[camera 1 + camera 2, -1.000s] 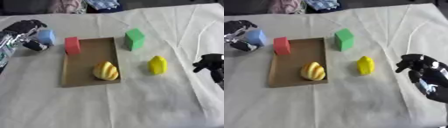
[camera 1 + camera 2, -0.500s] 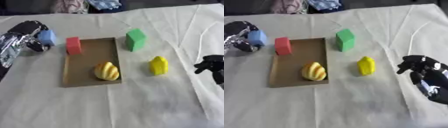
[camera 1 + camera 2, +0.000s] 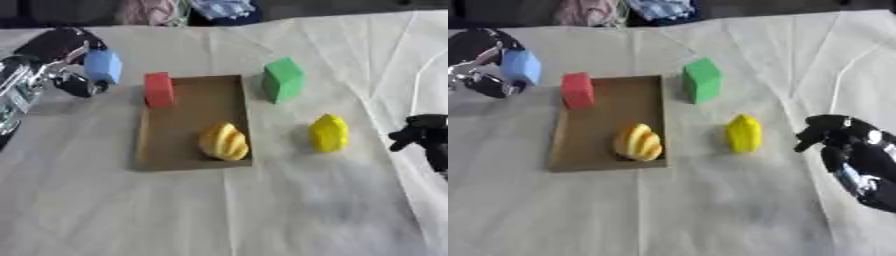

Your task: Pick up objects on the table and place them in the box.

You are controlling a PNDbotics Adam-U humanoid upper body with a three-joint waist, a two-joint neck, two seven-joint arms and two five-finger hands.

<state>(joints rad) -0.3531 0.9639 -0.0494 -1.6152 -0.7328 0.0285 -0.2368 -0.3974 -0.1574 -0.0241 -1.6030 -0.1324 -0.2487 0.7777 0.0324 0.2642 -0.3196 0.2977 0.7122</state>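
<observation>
Moved: our left hand (image 3: 61,65), curled around the blue block (image 3: 103,66), had lifted it off the table.
Right hand (image 3: 846,145): curled, empty.
Advice: we should clear the red block (image 3: 158,89).

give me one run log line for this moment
left hand: holding blue block | right hand: idle, curled | box: yellow ridged object, red block at corner | on table: green block, yellow object

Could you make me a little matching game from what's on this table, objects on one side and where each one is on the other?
Things:
1. blue block
2. red block
3. orange shell-shaped thing
4. yellow thing

Places:
A. on the cloth, right of the box
B. held in the left hand
C. lying inside the box
D. at the box's far left corner

Pairs: 1-B, 2-D, 3-C, 4-A
</observation>
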